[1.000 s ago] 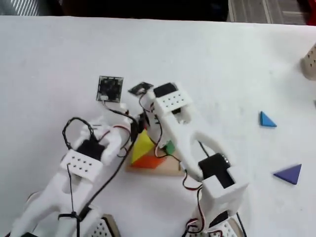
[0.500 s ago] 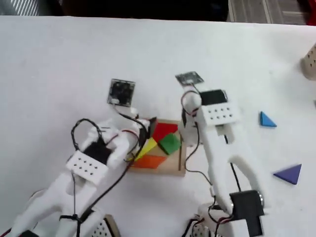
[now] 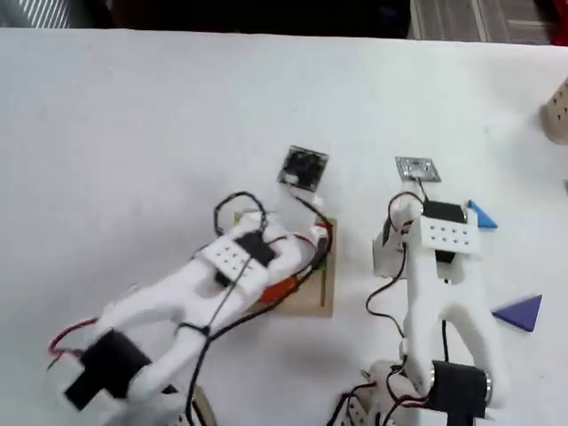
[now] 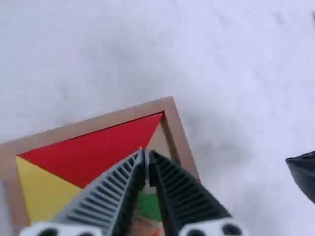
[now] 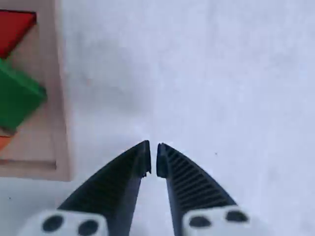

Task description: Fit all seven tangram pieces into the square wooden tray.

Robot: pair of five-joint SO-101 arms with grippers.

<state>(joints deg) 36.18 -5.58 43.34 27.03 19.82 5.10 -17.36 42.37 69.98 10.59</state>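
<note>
My left gripper (image 4: 146, 158) is clenched on nothing, poised over the tray (image 4: 170, 105) just above the green piece (image 4: 147, 206) and at the edge of the red piece (image 4: 93, 147). If it dips or swings from there, I judge it could shove either one askew or ride the green up onto the rim. My right gripper (image 5: 152, 160) is pinched almost closed and empty, over bare table (image 5: 221, 73) just beside the tray. It would have to spread before any pick, and with both arms this close I worry about a knock. From above, the left arm (image 3: 195, 288) covers most of the tray, so I cannot tell how many pieces are seated. Farther out lies the purple triangle (image 3: 521, 311). The blue triangle (image 3: 485, 217) is half tucked behind my right arm, where a careless turn could flick it.
</note>
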